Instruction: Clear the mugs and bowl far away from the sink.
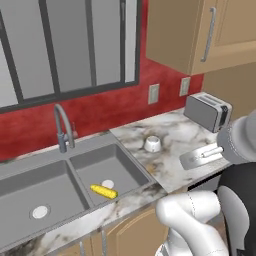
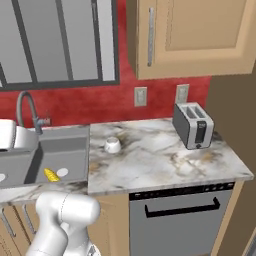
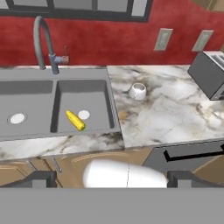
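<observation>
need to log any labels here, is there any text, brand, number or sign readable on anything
None: no readable text, brand, number or sign anywhere.
toaster: plain metal, no brand mark.
white mug: blank.
wall outlets: plain plates.
dishwasher: no panel lettering visible.
sink and faucet: unmarked.

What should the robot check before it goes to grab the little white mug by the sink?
1. Jaws open and holding nothing: ok; the fingers stand wide apart at the bottom of the hand view.
2. White mug found: ok; it stands upright on the counter, right of the sink.
3. Space around the mug: ok; the toaster stands well apart from it.
4. Mug empty: cannot tell.
5. Sink free of task items: ok; just a yellow corn cob lies in the right basin.
6. Teal mug and bowl found: not ok.
</observation>
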Robot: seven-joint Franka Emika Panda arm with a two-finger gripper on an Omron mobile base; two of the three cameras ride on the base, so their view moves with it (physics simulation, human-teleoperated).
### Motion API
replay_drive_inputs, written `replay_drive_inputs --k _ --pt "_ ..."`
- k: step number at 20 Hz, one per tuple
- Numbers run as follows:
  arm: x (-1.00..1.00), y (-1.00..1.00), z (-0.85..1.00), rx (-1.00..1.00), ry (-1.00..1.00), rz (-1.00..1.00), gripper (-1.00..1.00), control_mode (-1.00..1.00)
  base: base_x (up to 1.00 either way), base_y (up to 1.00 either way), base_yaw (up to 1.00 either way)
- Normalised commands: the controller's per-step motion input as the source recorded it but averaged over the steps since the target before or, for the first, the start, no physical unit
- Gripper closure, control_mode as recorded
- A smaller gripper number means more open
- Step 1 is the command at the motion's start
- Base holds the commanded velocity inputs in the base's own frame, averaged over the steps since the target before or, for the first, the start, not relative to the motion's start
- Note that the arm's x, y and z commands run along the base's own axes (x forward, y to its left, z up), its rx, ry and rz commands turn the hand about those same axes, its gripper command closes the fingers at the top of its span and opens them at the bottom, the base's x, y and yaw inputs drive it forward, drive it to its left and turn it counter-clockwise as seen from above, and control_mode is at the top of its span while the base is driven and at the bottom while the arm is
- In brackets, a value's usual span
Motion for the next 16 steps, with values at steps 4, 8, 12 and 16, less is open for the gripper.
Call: replay_drive_inputs --k 4,8,12,16 --pt "0.38 -0.08 -0.08 0.03 0.06 -0.01 -1.00 -1.00 0.38 -0.15 0.00" --pt "0.81 -0.09 -0.18 0.06 0.18 -0.12 -1.00 -1.00 0.00 0.00 0.00" --pt "0.65 -0.06 -0.19 0.03 0.17 -0.19 -1.00 -1.00 0.00 0.00 0.00" --pt "0.37 -0.09 -0.24 0.00 0.07 -0.21 -1.00 -1.00 0.00 0.00 0.00"
